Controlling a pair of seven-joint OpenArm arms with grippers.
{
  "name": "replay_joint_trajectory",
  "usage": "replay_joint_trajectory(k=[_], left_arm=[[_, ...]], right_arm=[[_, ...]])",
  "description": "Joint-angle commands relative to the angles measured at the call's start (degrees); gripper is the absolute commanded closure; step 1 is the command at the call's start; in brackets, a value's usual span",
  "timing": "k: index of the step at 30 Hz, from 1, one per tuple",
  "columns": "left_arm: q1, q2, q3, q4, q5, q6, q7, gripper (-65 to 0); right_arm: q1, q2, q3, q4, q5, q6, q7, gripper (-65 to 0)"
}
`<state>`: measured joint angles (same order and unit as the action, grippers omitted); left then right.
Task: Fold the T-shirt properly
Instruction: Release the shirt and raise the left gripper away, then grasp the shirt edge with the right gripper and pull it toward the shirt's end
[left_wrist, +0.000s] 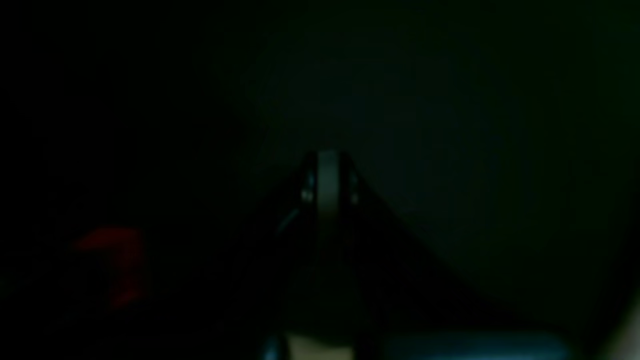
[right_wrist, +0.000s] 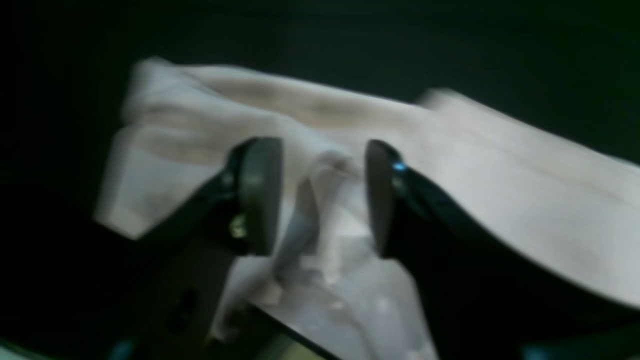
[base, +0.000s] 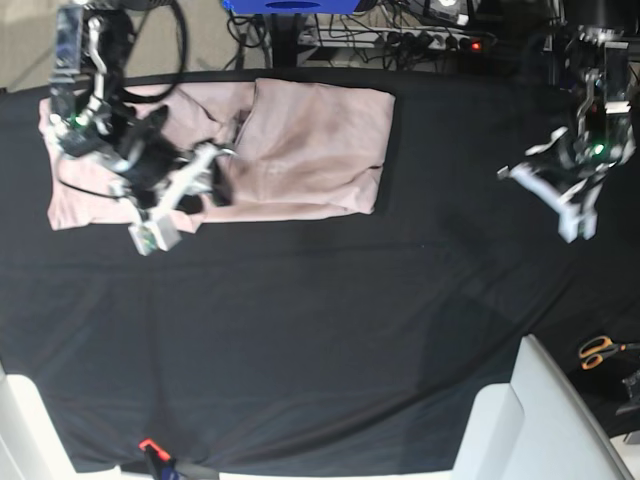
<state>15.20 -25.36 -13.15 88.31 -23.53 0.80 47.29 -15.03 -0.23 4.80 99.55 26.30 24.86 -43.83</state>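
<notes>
The pale pink T-shirt (base: 300, 150) lies spread at the back left of the black cloth (base: 330, 320), with one part folded over near its middle. My right gripper (base: 200, 192) hovers over the shirt's front edge. In the right wrist view the right gripper (right_wrist: 320, 197) is open, and a raised fold of the T-shirt (right_wrist: 500, 175) lies between its pads (right_wrist: 260, 195). My left gripper (base: 552, 200) is far off at the right, above bare black cloth. In the dark left wrist view the left gripper (left_wrist: 328, 172) is shut and empty.
Orange-handled scissors (base: 598, 350) lie at the right edge. A white block (base: 530, 420) stands at the front right. A red clip (base: 150, 446) sits at the front edge. Cables and a power strip (base: 440, 38) run along the back.
</notes>
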Motion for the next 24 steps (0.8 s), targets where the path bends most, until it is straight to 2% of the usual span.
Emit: replay_joint_trajectory(k=[1, 3, 5, 10, 13, 17, 24], left_arm=[[0.31, -0.35, -1.58, 0.96, 1.24, -0.49, -1.09, 0.0], [2.78, -0.26, -2.90, 0.87, 5.46, -0.49, -3.90, 0.0], [5.85, -0.26, -3.42, 0.43, 7.92, -0.58, -9.88, 0.0], [11.13, -0.61, -3.51, 0.26, 8.10, -0.58, -20.78, 0.0], [11.57, -0.44, -3.51, 0.17, 8.10, -1.81, -22.45, 0.0], [11.48, -0.26, -3.51, -0.27, 8.10, -6.20, -22.63, 0.0], [11.22, -0.17, -3.51, -0.80, 8.10, -6.38, -22.54, 0.0]], right_arm=[[0.92, 0.80, 0.43, -0.95, 0.99, -0.20, 0.98, -32.4], [1.80, 0.89, 0.17, -3.86, 2.22, -0.20, 0.98, -36.0], [2.15, 0.89, -0.01, -5.88, 3.28, -0.20, 0.98, -36.3], [3.03, 0.89, -0.09, -10.36, 5.91, -0.20, 0.98, -36.3], [3.64, 0.89, -0.18, -11.77, 5.91, -0.20, 0.98, -36.3], [4.78, 0.80, -0.18, -13.88, 5.91, -0.20, 1.06, -36.2], [5.93, 0.63, -0.89, -15.72, 5.91, -0.12, 1.06, -36.0]])
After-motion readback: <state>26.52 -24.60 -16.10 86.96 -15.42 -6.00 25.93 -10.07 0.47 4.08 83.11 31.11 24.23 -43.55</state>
